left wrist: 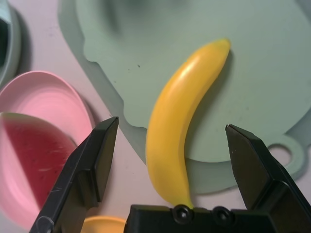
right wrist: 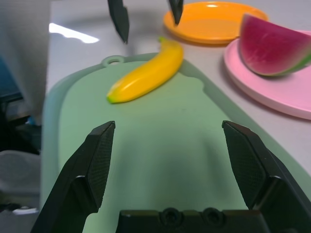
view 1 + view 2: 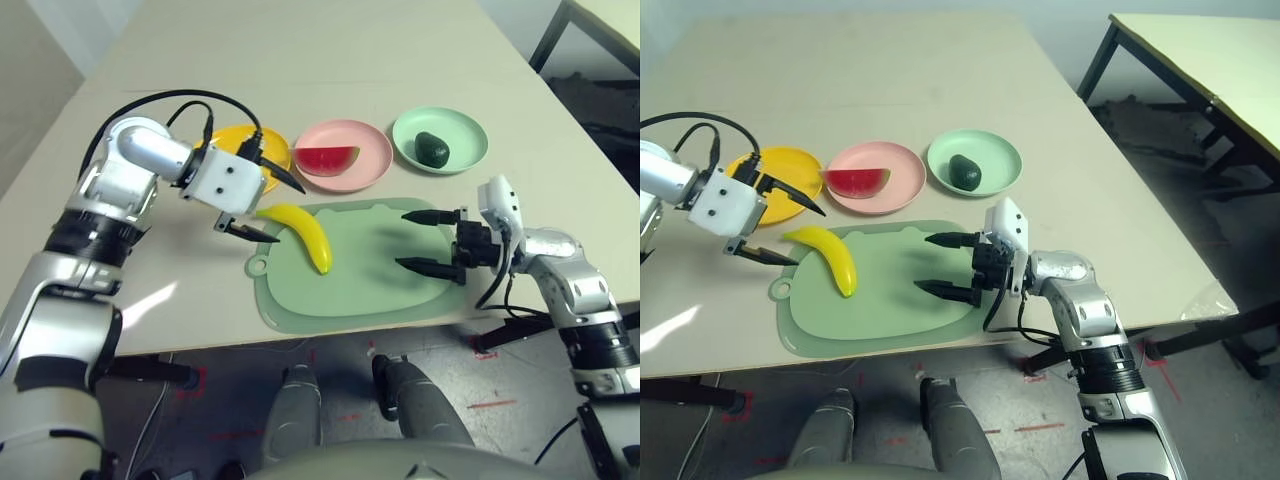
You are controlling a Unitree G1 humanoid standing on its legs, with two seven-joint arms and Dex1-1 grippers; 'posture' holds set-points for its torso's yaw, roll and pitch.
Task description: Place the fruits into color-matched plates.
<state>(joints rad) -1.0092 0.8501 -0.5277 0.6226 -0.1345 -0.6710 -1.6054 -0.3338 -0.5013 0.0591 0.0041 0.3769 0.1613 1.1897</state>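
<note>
Two end effectors spread wide: left end effector (image 3: 264, 207) over banana (image 3: 303, 235) stem, right end effector (image 3: 417, 241) above cutting mat (image 3: 380, 290).

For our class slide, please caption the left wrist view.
Open left tool poised over the banana lying on the green cutting mat, watermelon wedge on pink plate alongside.

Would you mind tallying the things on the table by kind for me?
Fruits: 3 - banana, watermelon wedge, avocado
Plates: 3 - yellow plate, pink plate, mint green plate
Cutting mats: 1 - green cutting mat
Total: 7
</note>
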